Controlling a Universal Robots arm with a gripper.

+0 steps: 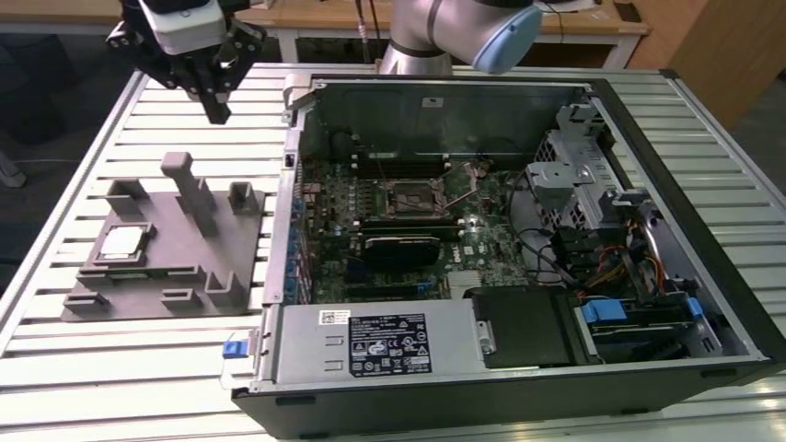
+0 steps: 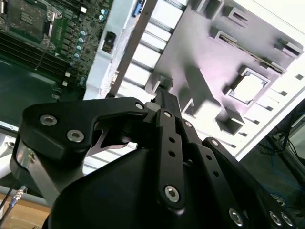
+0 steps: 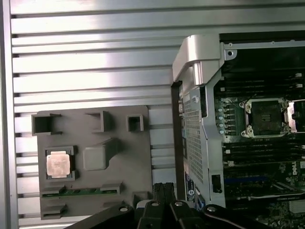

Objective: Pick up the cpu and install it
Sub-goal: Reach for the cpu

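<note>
My black claw (image 1: 217, 111), closed on nothing, hangs over the slatted metal worktop (image 1: 74, 368), well apart from the small silvery square cpu (image 1: 121, 244) seated in the grey plastic fixture block (image 1: 172, 250); descending straight down, I judge, would end beside the chip, not on it.

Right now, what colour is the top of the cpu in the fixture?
Silvery white with a darker rim; the cpu shows best in the first wrist view.
</note>
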